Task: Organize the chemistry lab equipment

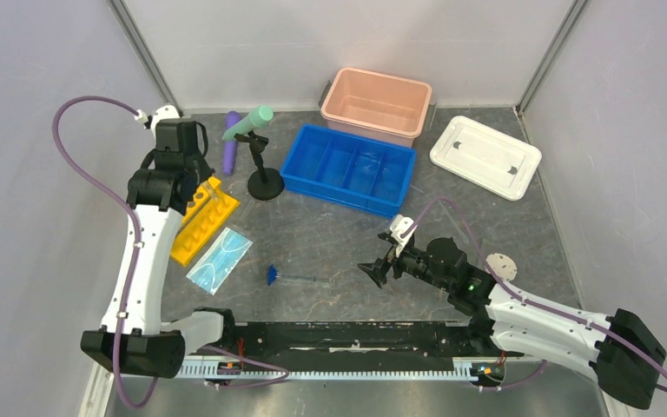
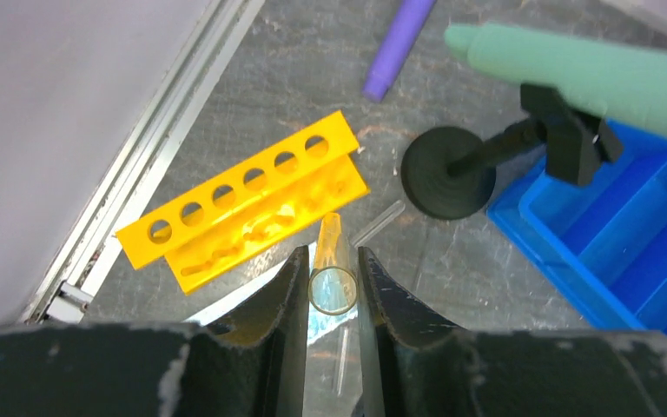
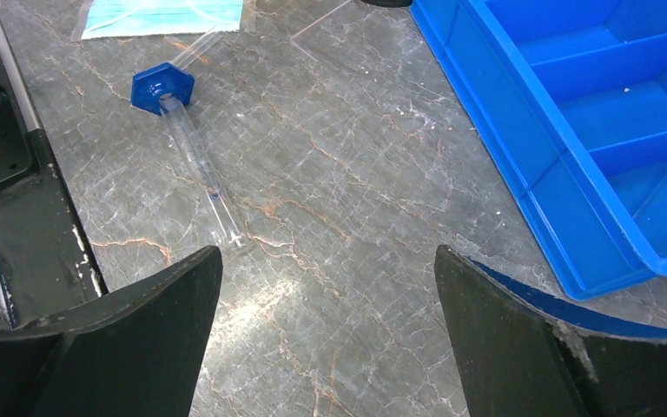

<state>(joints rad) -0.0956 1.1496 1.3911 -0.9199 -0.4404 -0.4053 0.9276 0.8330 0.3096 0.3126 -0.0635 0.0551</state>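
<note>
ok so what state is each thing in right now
left gripper: shut on clear tube
right gripper: open, empty
yellow rack: holes empty
mint-green tube: held in black clamp stand, tilted
purple tube: lying down
blue-based cylinder: lying on its side
mask: lying flat
pink bin: open, white lid off beside it

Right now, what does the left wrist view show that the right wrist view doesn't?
Only left wrist: the left fingers gripping a clear tube near the yellow tube rack, the black clamp stand holding the mint-green tube, and the purple tube. Only right wrist: the right fingers, wide open, and a clear cylinder with a blue hexagonal base lying flat. Both: the blue divided tray and the marbled table.
</note>
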